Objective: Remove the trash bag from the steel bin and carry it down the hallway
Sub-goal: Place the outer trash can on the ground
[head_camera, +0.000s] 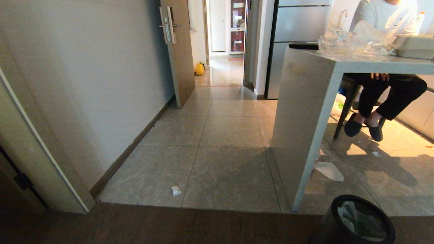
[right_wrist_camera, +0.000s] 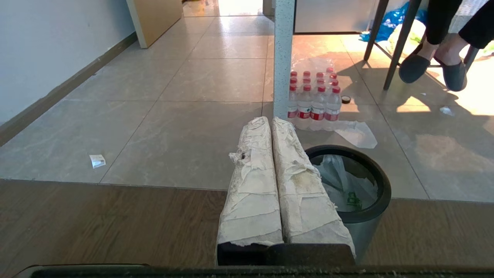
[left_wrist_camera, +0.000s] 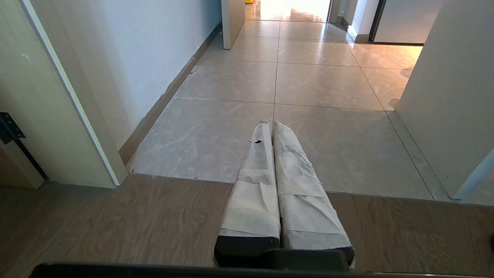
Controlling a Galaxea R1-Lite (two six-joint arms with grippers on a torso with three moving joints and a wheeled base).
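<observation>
Grey tiled flooring meets a strip of dark wood flooring at the near edge of the head view. The steel bin is seen at the lower right of that view, standing on the wood strip right at its joint with the tiles — its black rim ring surrounds a pale trash bag still seated inside.

The right gripper is positioned above the wood strip just beside the bin's rim; its tape-wrapped fingers are pressed together with nothing between them. The left gripper is held over the joint between wood and tile, well apart from the bin, its wrapped fingers likewise closed on nothing.

A speckled surface is located beyond the bin, with a pack of water bottles on the floor at its leg. A seated person is visible behind it. A paper scrap lies on the tiles — an open brown door stands farther back.
</observation>
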